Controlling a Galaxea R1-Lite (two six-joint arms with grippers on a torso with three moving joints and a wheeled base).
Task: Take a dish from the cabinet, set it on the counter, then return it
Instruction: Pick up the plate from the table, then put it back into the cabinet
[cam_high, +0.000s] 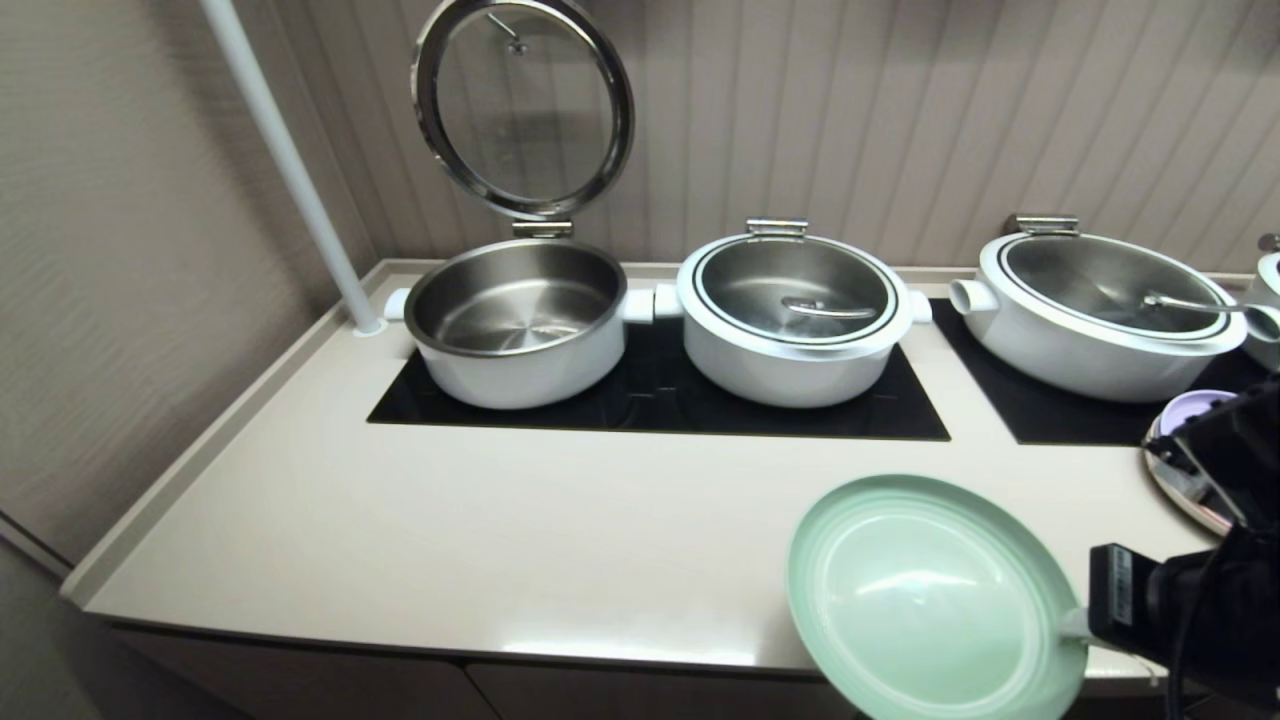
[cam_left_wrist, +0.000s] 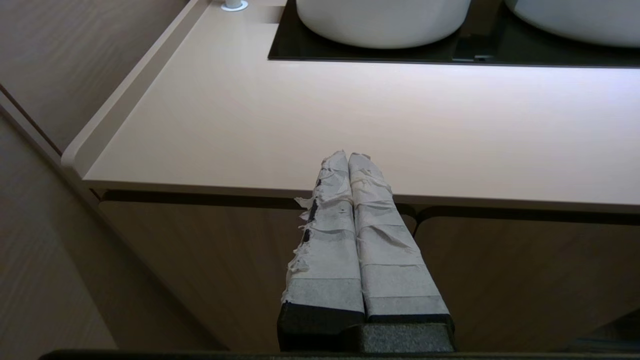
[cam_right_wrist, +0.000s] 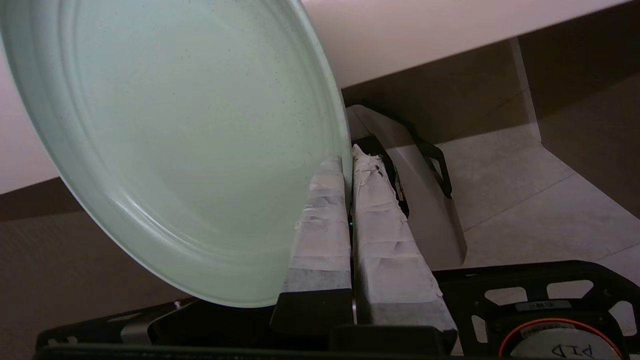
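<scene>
Nearest the head camera, the dish (cam_high: 930, 600) was held tilted at the worktop's (cam_high: 480, 520) front edge, over its right part, with its lower rim hanging out past the edge. It was gripped at its right rim by the right gripper (cam_right_wrist: 348, 165), whose taped jaws were clenched on the rim, one finger on each face of the dish. In the right wrist view the dish's (cam_right_wrist: 175, 145) pale green face filled much of the left half of the frame, with the worktop's front edge and the floor seen behind it.

From left to right along the back of the worktop, a white pole (cam_high: 290, 170) was seen rising from the left rear corner. Next, an open pot (cam_high: 515, 320) with its glass lid (cam_high: 523, 105) raised upright was seen on a black panel (cam_high: 650, 400), and beside it a second pot (cam_high: 795, 315) with its lid down. A third lidded pot (cam_high: 1095, 310) was set on another black panel further right.

The left gripper (cam_left_wrist: 348, 157) was held off the worktop, in front of the cabinet (cam_left_wrist: 210, 270) below its edge, with its taped jaws pressed together on nothing.
</scene>
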